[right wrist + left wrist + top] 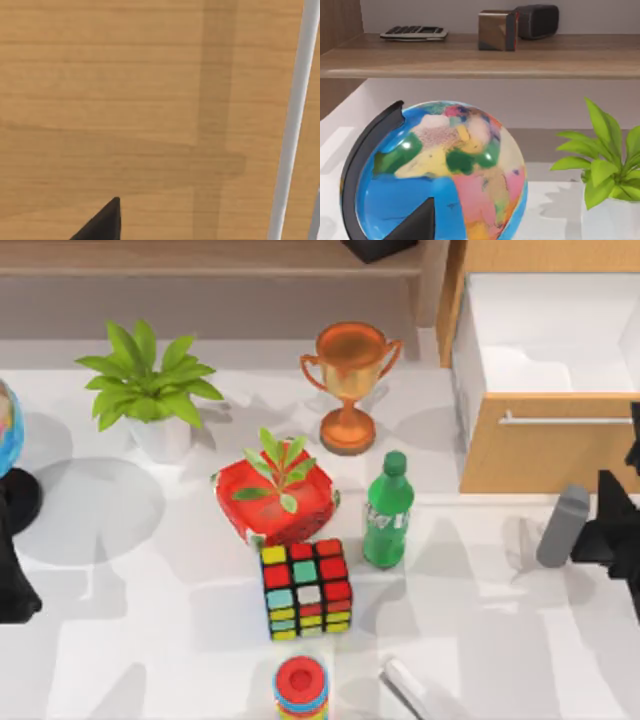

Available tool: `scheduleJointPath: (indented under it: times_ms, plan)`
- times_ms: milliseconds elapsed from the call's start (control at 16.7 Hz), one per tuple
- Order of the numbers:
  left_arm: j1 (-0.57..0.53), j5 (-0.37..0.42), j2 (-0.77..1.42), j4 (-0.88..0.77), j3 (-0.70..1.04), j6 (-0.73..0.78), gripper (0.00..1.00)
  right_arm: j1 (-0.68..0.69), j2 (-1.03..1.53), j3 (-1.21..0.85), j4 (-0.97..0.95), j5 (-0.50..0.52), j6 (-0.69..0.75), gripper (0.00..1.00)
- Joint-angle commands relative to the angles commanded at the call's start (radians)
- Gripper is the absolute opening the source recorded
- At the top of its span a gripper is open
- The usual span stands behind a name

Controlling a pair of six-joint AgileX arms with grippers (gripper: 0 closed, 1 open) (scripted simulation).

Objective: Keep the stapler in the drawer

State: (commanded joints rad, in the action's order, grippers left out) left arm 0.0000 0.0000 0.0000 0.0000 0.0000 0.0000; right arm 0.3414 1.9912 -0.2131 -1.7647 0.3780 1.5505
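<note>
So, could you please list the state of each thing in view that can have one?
drawer: pulled open, white inside showing, nothing seen in it.
stapler: lying on the table at the top view's bottom edge, outside the drawer, ungripped.
green bottle: upright, cap on.
trophy: upright.
Rubik's cube: scrambled.
right gripper: in front of the drawer front, by its handle.
left gripper: parked at the table's left edge, beside the globe.

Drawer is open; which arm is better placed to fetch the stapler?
Probably the right. The stapler lies at the table's front edge, right of centre, and the right gripper sits beside the drawer. The left arm is parked by the globe.
</note>
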Motion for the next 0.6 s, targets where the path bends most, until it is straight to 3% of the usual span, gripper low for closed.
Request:
scheduleJointPath:
  times_ms: [600]
  plan:
    - [0.0,0.0,0.0,0.0,0.0,0.0,1.0,0.015,0.006,0.033,0.008,-0.04,-0.053,1.0]
